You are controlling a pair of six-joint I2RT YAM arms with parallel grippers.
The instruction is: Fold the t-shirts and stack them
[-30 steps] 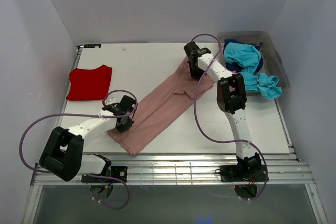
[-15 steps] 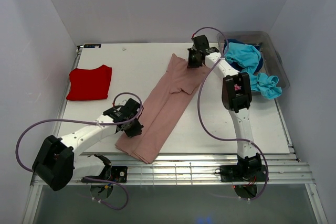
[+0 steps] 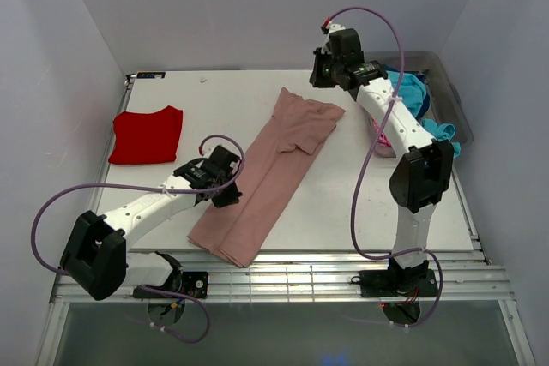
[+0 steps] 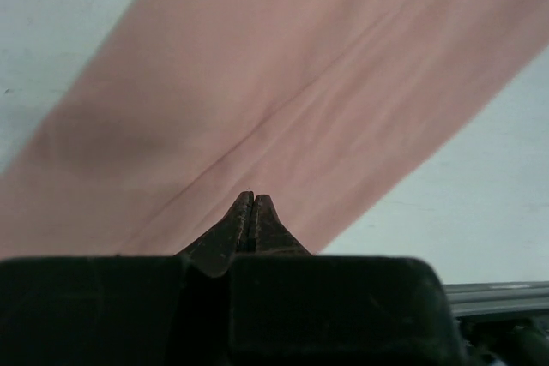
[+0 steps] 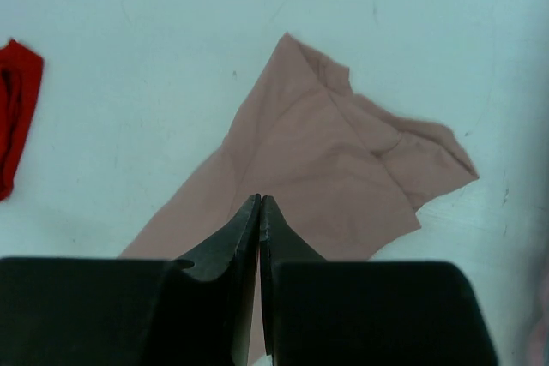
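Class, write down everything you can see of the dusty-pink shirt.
The shirt is soft, matte dusty-pink cloth, folded lengthwise into a long band with a crease down its middle. It lies flat on the table, diagonally from the near edge toward the far side, its far end rumpled. No print shows. The left gripper, shut, is at its left edge; contact is unclear.

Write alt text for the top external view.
A dusty-pink shirt, folded into a long strip, lies diagonally on the white table. The left pincer is shut over its near half; the right pincer is shut, raised near its far end. A folded red shirt lies far left; a bin at far right holds turquoise cloth.
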